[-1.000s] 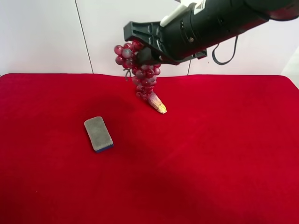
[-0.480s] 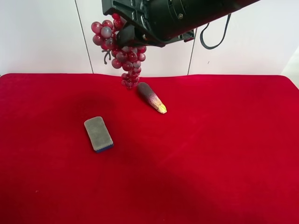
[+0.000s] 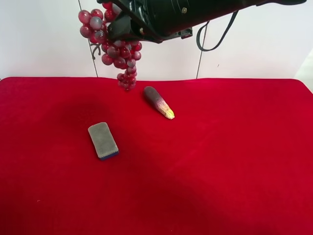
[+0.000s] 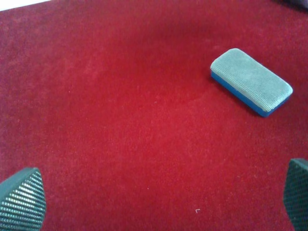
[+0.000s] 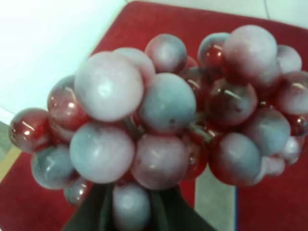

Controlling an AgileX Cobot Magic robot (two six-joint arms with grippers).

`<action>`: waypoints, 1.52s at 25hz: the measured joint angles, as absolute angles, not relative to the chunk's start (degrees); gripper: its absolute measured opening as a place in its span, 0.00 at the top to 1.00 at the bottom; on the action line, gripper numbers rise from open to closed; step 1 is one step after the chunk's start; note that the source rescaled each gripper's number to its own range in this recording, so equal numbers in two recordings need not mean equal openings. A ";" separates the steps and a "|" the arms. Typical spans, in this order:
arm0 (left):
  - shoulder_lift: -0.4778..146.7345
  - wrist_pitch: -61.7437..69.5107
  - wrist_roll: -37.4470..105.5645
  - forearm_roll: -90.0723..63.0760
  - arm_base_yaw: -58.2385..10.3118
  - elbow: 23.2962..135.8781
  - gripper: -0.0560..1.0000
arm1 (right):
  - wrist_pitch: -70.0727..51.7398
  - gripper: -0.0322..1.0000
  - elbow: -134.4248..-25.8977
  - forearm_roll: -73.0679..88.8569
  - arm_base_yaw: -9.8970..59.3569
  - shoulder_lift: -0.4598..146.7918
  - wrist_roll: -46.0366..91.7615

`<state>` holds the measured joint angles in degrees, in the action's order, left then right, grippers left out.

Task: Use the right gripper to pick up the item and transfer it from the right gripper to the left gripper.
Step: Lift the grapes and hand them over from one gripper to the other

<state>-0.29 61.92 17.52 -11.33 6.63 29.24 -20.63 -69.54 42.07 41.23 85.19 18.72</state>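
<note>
The item, a bunch of red and whitish-pink grapes, hangs in the air above the far part of the red table. My right gripper, on the bulky black arm coming in from the exterior high view's upper right, is shut on the bunch's top. In the right wrist view the grapes fill the frame, with the right gripper showing only as dark fingers under them. My left gripper is open over bare red cloth, its ribbed fingertips far apart. The left arm does not show in the exterior high view.
A grey sponge with a blue base lies left of the middle of the red tablecloth; the left wrist view shows the sponge too. A dark purple, yellow-tipped piece lies near the far edge. A white wall stands behind.
The right arm has risen and moved toward the exterior high view's left, carrying the grapes up off the purple piece. The sponge and purple piece have not moved.
</note>
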 joint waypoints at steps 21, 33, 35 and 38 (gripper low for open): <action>-0.29 61.92 17.52 -11.33 6.63 29.24 0.00 | -22.11 0.91 -69.54 43.69 41.23 86.99 21.86; -0.29 61.92 17.52 -11.33 6.63 29.24 0.00 | -22.11 0.91 -69.54 43.69 41.23 87.03 21.86; -0.29 61.92 17.52 -11.33 6.63 29.24 0.00 | -22.11 0.91 -69.54 43.69 41.23 87.03 21.86; -0.29 61.92 17.52 -11.33 6.63 29.24 0.00 | -22.11 0.91 -69.54 43.69 41.23 87.03 21.86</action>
